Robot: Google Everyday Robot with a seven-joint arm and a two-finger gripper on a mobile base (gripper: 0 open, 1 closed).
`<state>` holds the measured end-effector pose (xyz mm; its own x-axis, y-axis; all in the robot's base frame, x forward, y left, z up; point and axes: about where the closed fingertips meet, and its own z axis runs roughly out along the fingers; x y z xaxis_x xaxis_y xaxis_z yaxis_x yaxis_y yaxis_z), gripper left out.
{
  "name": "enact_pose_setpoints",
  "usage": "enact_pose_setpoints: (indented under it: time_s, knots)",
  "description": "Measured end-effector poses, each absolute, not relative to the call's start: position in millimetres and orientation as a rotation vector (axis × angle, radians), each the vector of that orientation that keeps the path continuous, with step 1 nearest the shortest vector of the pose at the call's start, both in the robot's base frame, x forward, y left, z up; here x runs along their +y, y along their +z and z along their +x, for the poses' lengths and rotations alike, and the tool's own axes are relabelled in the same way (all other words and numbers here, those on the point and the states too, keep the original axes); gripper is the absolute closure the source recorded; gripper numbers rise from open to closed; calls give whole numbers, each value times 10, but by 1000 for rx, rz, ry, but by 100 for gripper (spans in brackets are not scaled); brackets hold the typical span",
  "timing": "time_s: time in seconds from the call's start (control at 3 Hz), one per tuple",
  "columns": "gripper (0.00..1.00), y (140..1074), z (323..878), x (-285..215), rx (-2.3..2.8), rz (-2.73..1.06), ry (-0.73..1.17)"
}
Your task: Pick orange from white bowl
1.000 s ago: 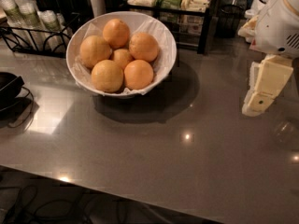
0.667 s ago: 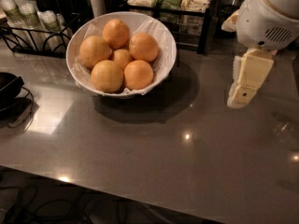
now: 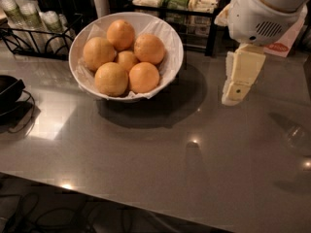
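A round, dimpled orange point(image 3: 144, 77) lies at the front of the wide white paper-lined bowl point(image 3: 176, 45); a smaller one in the middle is half hidden. Right of the bowl, the cream gripper point(image 3: 233, 98) hangs pointing down over the grey surface point(image 3: 146, 164), its arm cut off above. It is released, not clenched.

Open counter point(image 3: 146, 154) between right-side hand point(image 3: 234, 95) and white bowl point(image 3: 174, 42); wire rack point(image 3: 36, 29) behind.

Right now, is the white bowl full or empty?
Full: six oranges crowd the white bowl; the gripper hangs outside, beside it.
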<state>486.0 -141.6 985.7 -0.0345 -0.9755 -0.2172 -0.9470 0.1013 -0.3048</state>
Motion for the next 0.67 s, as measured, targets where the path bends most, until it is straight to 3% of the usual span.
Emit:
enact_pose_setpoints:
  time_s: [0.67]
  knots:
    - [0, 9878, 5085, -1156, 1949, -1889, -68]
